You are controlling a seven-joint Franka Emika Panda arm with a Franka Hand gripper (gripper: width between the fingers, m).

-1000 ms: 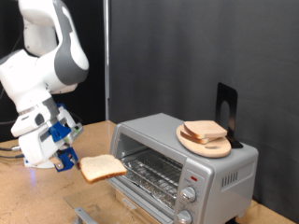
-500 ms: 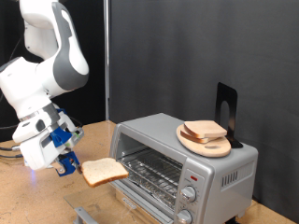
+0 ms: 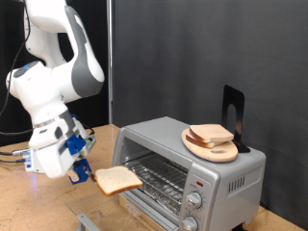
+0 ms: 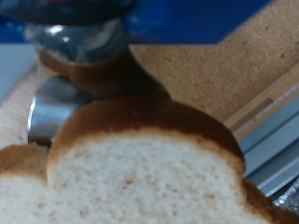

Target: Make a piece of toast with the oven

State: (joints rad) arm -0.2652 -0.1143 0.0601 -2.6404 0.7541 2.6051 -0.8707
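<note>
My gripper point(image 3: 85, 174) is shut on the piece of toast point(image 3: 117, 178), a pale slice with a tan crust held flat just in front of the oven's open mouth. The oven point(image 3: 189, 169) is a silver box with its glass door dropped open, a wire rack inside and two knobs at the exterior view's right. In the wrist view the toast point(image 4: 140, 177) fills most of the picture, with one metal finger point(image 4: 56, 107) pressed against its crust.
A round wooden plate point(image 3: 211, 146) with more bread slices point(image 3: 212, 135) sits on the oven's top, beside a black stand point(image 3: 234, 115). The wooden table point(image 3: 29, 207) stretches to the exterior view's left. A dark curtain hangs behind.
The arm has moved toward the exterior view's right and slightly down, carrying the toast closer to the oven's open front.
</note>
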